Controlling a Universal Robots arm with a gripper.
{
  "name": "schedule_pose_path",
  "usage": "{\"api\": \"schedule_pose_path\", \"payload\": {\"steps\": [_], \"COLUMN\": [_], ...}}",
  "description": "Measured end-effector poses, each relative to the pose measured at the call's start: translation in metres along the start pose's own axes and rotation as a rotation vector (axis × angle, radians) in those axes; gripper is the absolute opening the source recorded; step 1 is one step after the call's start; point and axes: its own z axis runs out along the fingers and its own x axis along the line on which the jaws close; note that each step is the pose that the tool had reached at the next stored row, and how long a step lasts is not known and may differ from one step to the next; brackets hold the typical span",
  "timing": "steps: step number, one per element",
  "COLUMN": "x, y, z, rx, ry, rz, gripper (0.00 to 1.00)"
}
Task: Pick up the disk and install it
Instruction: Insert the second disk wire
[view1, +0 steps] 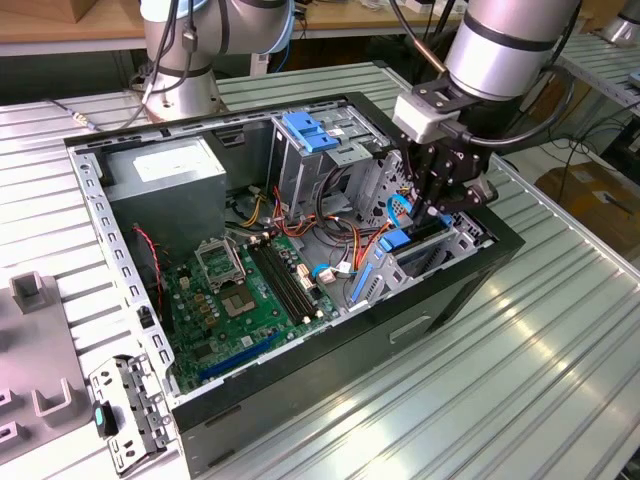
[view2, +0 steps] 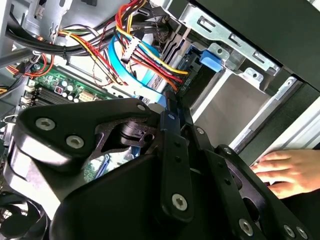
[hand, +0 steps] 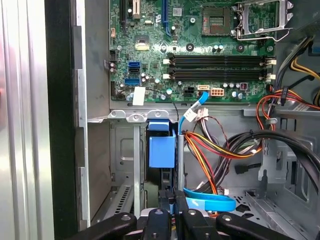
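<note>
A: How is the gripper (hand: 172, 200) found?

B: In the first wrist view its fingers are drawn nearly together, and they are judged to be clamped on the upper edge of the disk (hand: 162, 150). The disk is held on edge, partly lowered into the metal drive bay (hand: 125, 165) at the exterior view's right end of the computer case (view1: 400, 330).

A: What may be feared closest to the grip?

B: A tilt. If the blue rails are not kept square to the bay's guides, the disk could be jammed, or twisted out of so narrow a hold.

A: And just beside it?

B: A flat blue cable (hand: 210, 204) is seen close by the fingers, and the bundle of red, yellow and orange wires (hand: 210, 147) lies just beside the bay. Either could be caught, dragged down with the disk, or pinched.

A: Farther off?

B: The motherboard (hand: 200, 60) is well apart from the bay and is little threatened, unless the disk were dropped and slid across it.

A: Anything outside the case?

B: A person's hand (view2: 285, 172) is seen in the second wrist view, resting near the case wall. It could be struck or trapped should the arm be swung that way.
</note>
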Motion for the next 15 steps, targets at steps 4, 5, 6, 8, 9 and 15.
{"api": "schedule_pose_path", "payload": {"steps": [4, 5, 6, 8, 9, 15], "x": [0.0, 0.0, 0.0001, 0.0001, 0.0001, 0.0001], "y": [0.0002, 0.0003, 0.0003, 0.0004, 0.0004, 0.0006], "z": [0.0031, 0.0043, 0.0049, 0.0058, 0.0063, 0.0085], "rx": [0.0, 0.0, -0.0001, -0.0001, 0.0, -0.0002], "ry": [-0.0099, -0.0109, -0.0119, -0.0137, -0.0146, -0.0158], "rz": [0.001, 0.001, 0.001, 0.001, 0.001, 0.001], "gripper": [0.16, 0.16, 0.16, 0.16, 0.16, 0.16]}}
